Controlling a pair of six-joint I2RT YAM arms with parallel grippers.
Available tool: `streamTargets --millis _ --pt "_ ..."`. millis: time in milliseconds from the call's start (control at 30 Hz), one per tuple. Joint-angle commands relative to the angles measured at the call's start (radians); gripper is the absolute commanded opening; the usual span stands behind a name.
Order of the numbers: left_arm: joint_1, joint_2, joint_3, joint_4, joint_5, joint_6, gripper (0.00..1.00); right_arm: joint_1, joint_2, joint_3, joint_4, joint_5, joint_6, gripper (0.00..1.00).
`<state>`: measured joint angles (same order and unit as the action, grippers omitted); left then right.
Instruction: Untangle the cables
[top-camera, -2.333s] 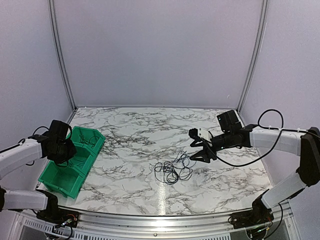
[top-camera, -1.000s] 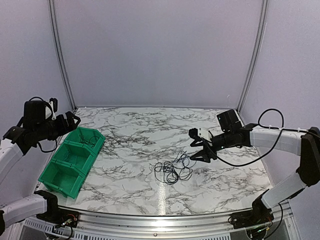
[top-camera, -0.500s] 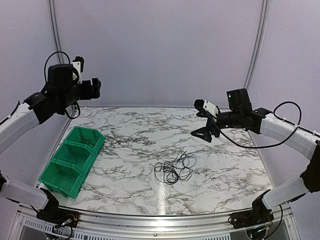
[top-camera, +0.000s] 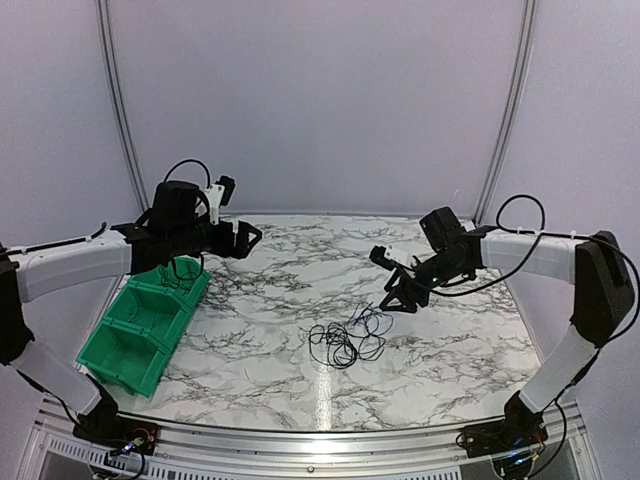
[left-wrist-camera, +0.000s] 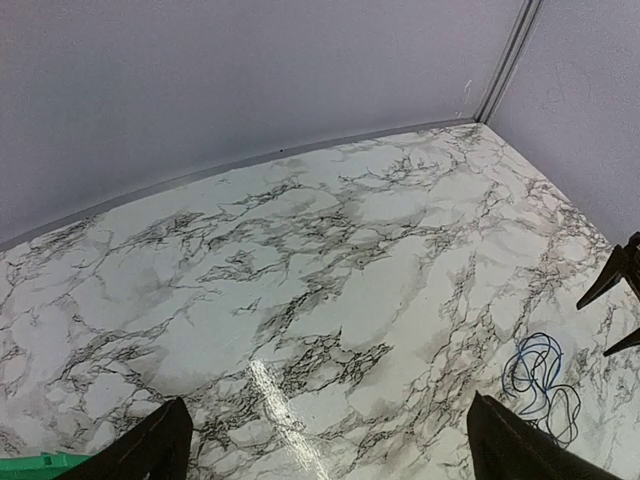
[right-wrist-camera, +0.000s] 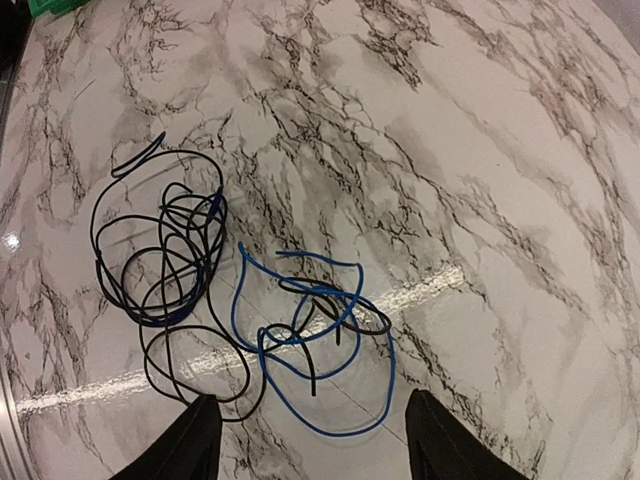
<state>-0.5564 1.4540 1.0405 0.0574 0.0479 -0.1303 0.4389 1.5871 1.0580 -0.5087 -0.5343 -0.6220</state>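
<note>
A loose tangle of thin black and blue cables (top-camera: 345, 340) lies flat on the marble table, near its middle. In the right wrist view, blue loops (right-wrist-camera: 300, 330) cross a black strand, and a black coil (right-wrist-camera: 160, 250) with some blue in it lies to their left. My right gripper (top-camera: 386, 278) hangs just above the tangle's far right edge, open with nothing between its fingers (right-wrist-camera: 312, 410). My left gripper (top-camera: 247, 238) hovers over the back left of the table, far from the cables and wide open (left-wrist-camera: 325, 420). Its view catches the blue cable (left-wrist-camera: 535, 375) at the right.
A green divided bin (top-camera: 140, 320) stands at the table's left edge, and a corner of the bin (left-wrist-camera: 40, 462) shows in the left wrist view. White booth walls close the back and sides. The right gripper's dark fingers (left-wrist-camera: 612, 282) show at the left wrist view's right edge.
The left arm has left the bin, swung up and come down over the back left of the table. The right arm rose, then dropped back toward the cables with its jaws somewhat narrower.
</note>
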Motion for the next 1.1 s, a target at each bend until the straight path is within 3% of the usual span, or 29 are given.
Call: streamTargets --millis 0,133,200,400,533,700,867,1067 --pt "-0.004 -0.012 -0.045 0.103 0.000 -0.045 0.99 -0.008 0.107 0.150 -0.077 -0.098 0.035 0.62" --pt "-0.008 0.039 0.018 -0.031 -0.200 -0.079 0.99 -0.006 0.235 0.304 -0.146 -0.118 0.054 0.59" --pt "-0.008 0.075 0.084 -0.138 -0.180 -0.037 0.99 -0.007 0.304 0.385 -0.189 -0.133 0.064 0.58" --pt "-0.001 0.022 0.044 -0.110 -0.420 -0.051 0.99 0.021 0.501 0.599 -0.442 -0.154 0.035 0.53" --pt "-0.003 -0.011 0.026 -0.103 -0.289 0.034 0.99 0.024 0.550 0.636 -0.482 -0.145 0.052 0.52" --pt "-0.004 0.010 0.035 -0.099 -0.109 0.052 0.86 0.026 0.585 0.648 -0.507 -0.120 0.056 0.48" --pt "-0.003 0.031 0.045 -0.102 -0.004 0.044 0.71 0.026 0.604 0.674 -0.537 -0.145 0.045 0.30" --pt "-0.004 0.047 0.044 -0.094 -0.011 0.030 0.71 0.027 0.581 0.693 -0.537 -0.208 0.041 0.11"
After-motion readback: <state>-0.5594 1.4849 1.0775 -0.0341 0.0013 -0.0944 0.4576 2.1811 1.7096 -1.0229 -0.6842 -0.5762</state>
